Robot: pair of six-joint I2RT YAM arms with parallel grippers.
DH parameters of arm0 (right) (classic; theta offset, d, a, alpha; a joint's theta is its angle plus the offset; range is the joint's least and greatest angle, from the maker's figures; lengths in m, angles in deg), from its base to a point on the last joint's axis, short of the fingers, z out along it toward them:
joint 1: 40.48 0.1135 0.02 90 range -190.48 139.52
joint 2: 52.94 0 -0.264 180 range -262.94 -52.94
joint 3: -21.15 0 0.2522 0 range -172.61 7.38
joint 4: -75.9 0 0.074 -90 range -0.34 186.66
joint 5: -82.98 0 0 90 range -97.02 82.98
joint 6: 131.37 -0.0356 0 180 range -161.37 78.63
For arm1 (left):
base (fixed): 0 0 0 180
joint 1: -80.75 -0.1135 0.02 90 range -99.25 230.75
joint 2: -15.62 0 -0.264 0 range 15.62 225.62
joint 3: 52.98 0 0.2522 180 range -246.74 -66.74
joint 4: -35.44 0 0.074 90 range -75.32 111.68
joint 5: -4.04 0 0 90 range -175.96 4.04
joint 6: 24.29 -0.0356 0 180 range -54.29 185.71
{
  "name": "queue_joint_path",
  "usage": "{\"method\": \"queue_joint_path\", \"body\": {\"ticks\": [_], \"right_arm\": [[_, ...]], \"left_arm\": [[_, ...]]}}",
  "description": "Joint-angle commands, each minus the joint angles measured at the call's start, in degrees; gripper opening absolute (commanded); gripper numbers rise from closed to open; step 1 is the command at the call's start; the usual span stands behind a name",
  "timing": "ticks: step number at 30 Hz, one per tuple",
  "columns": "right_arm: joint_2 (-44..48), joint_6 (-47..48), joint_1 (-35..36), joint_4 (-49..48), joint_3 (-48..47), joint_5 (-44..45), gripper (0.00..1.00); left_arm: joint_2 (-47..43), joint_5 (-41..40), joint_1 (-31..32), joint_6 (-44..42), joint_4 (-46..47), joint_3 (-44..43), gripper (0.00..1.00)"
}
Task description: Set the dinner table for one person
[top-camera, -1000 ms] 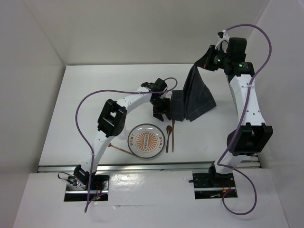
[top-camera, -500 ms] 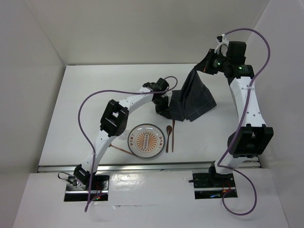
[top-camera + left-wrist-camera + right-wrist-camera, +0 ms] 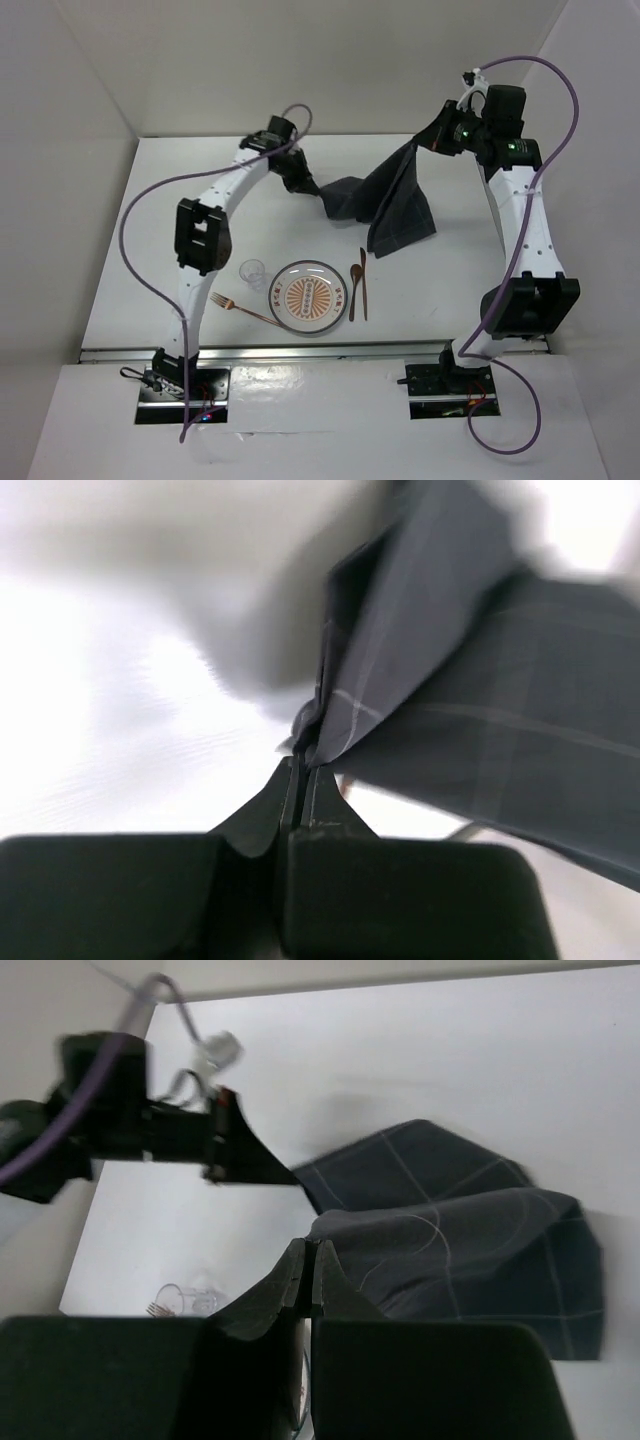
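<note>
A dark grey checked cloth [image 3: 395,205] hangs stretched above the white dinner table [image 3: 170,215], between my two grippers. My left gripper [image 3: 304,186] is shut on the cloth's left corner, and in the left wrist view its jaws [image 3: 300,755] pinch the cloth [image 3: 480,710] tightly. Higher up at the far right, my right gripper [image 3: 438,138] is shut on another corner. The right wrist view shows those jaws [image 3: 308,1248] closed on the cloth [image 3: 450,1245], with the left gripper [image 3: 250,1163] beyond them.
Near the front edge sits a patterned plate [image 3: 312,297]. A wooden spoon [image 3: 354,285] and a knife [image 3: 364,283] lie to its right. To its left are a fork [image 3: 245,311] and a clear glass [image 3: 253,272], which the right wrist view also catches [image 3: 180,1298].
My left gripper closed on the cloth's corner beside the plate and swung back and left with it. This spread the cloth out. The right gripper stayed shut, nearly still.
</note>
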Motion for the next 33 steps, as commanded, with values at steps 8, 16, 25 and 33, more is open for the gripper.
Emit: {"method": "queue_joint_path", "body": {"ticks": [8,16,25,33], "right_arm": [[-1.3,-2.0,-0.6,-3.1,-12.9,1.0,0.00],[-0.5,-5.4,-1.1,-6.0,-12.9,-2.5,0.00],[-12.4,-7.7,-1.1,-17.5,-19.8,-3.3,0.00],[-25.6,-11.5,-1.7,-30.2,-30.5,-5.3,0.00]], "left_arm": [[-22.7,8.5,-15.0,1.6,4.9,1.3,0.00],[-30.9,13.3,-22.7,2.3,7.4,2.1,0.00],[-19.6,21.3,-25.1,8.0,17.3,-6.8,0.00],[-11.6,28.9,-27.5,15.5,30.9,-13.0,0.00]]}}
